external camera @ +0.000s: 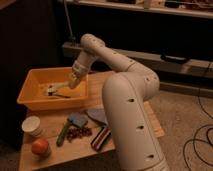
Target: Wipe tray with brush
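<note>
Wooden surface's (75,150) far-left corner: claw (74,82), grip I cannot tell, hangs in tray (30,97) beside a likely light, stiff brush (57,92), best grasped mid-handle.

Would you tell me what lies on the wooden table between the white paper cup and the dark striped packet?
In the camera view, a green elongated object and a dark reddish cluster lie between them; the gripper is inside the yellow plastic tray.

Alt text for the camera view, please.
The robot's claw reaches into a yellow tray on a wooden table, near a brush lying inside. A paper cup and a round fruit sit in front of the tray.
</note>
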You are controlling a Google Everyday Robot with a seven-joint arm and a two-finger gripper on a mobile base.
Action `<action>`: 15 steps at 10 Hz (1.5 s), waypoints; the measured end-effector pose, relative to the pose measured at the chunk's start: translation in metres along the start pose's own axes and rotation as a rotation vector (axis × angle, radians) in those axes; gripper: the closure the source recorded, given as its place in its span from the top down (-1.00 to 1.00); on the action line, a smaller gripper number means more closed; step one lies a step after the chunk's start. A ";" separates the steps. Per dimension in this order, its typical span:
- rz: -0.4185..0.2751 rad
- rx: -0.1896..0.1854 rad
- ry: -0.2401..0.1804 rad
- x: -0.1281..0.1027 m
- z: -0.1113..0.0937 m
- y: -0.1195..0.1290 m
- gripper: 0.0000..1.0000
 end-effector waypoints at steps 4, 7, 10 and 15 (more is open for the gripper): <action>0.071 0.005 -0.006 0.045 -0.027 -0.024 -1.00; 0.126 0.039 -0.034 0.053 -0.039 -0.049 -1.00; 0.108 0.039 -0.104 0.030 -0.044 -0.060 -1.00; 0.105 0.038 -0.113 -0.027 -0.031 -0.069 -1.00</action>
